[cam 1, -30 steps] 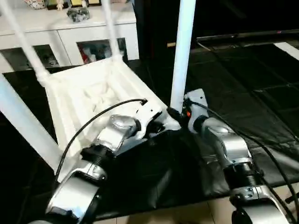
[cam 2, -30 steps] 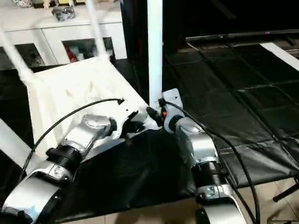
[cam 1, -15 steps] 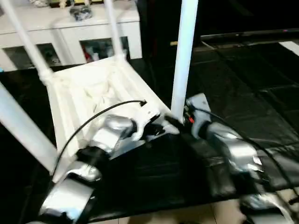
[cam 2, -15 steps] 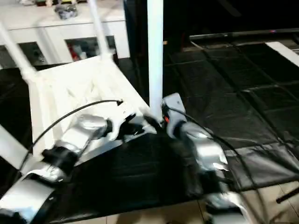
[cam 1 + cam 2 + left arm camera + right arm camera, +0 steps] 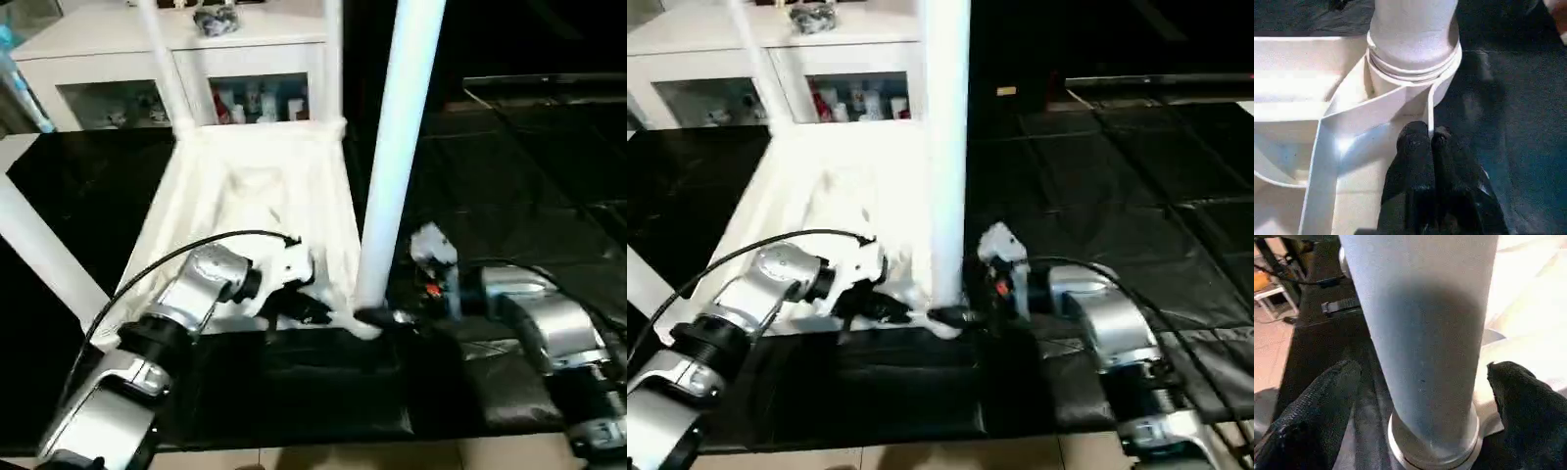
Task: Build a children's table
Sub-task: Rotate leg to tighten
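The white table top (image 5: 265,186) lies upside down on the black mat, ribbed underside up. Legs stand in three corner sockets (image 5: 162,59) (image 5: 333,59) (image 5: 39,255). A fourth tall leg (image 5: 397,166) stands in the near right corner socket (image 5: 1415,73). My left gripper (image 5: 309,311) is shut on the table top's thin rim (image 5: 1430,105) right beside that socket. My right gripper (image 5: 382,318) is at the base of this leg (image 5: 1420,333). It is open, with one black finger (image 5: 1327,401) on each side and small gaps to the tube.
A white cabinet with glass doors (image 5: 118,69) stands behind the table. The black mat (image 5: 509,176) covers the work table to the right, with folds near my right forearm (image 5: 539,323). Light bare floor (image 5: 294,460) runs along the near edge.
The whole view has shifted, so the camera moved. My right arm now reaches in from the right, lower at the leg's base. My left gripper still holds the rim.
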